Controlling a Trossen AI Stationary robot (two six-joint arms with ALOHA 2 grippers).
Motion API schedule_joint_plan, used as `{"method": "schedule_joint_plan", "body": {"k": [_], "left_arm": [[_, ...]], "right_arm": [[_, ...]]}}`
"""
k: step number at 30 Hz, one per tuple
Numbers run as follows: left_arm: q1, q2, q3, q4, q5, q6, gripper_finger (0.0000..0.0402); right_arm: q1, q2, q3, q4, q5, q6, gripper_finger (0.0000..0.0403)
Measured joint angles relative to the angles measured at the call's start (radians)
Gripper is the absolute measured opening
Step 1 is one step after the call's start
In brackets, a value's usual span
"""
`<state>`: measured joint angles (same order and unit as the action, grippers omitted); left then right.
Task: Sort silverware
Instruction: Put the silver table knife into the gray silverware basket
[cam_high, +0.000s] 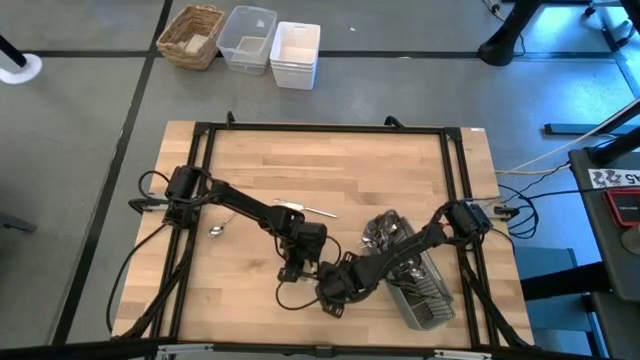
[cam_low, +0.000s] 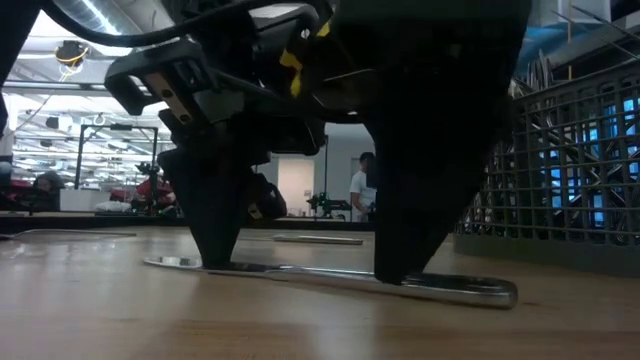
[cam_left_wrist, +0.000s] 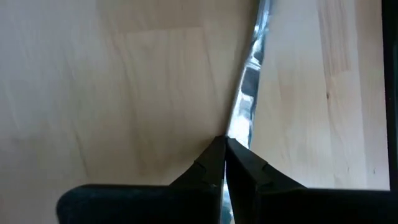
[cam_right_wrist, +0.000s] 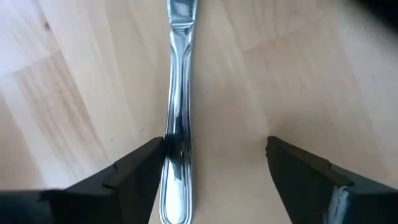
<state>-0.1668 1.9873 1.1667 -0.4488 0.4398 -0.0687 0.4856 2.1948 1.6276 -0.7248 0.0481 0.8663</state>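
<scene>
Table (cam_high: 340, 170) carries caddy (cam_high: 425, 290) at right front, silverware bundle (cam_high: 385, 232) in its back end. Spoon (cam_high: 217, 230) at left, another piece (cam_high: 300, 208) mid-table. Left tool (cam_high: 292, 270) and right tool (cam_high: 335, 290) side by side at front centre, both over knife (cam_low: 330, 275) flat on table.

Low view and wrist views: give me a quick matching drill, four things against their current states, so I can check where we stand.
Things:
1. left hand
2. right hand
3. slim shiny silver-coloured metal utensil
4. grey slatted rectangular plastic caddy

States:
A. lying flat on the light wooden table
B. open, fingers on either side of the utensil's handle
C. standing beside the hands, holding more silverware
D. shut, fingertips down at the utensil

Pairs: 1-D, 2-B, 3-A, 4-C
</scene>
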Motion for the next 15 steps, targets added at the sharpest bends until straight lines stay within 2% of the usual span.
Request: {"method": "schedule_joint_plan", "body": {"k": [8, 15], "left_arm": [[0.006, -0.001, 0.000, 0.012, -0.007, -0.006, 0.0005], [0.001, -0.002, 0.000, 0.013, -0.017, -0.008, 0.0005]], "right_arm": [[0.004, 0.002, 0.010, 0.004, -0.027, 0.153, 0.0282], [0.019, 0.002, 0.001, 0.006, -0.022, 0.174, 0.0282]]}}
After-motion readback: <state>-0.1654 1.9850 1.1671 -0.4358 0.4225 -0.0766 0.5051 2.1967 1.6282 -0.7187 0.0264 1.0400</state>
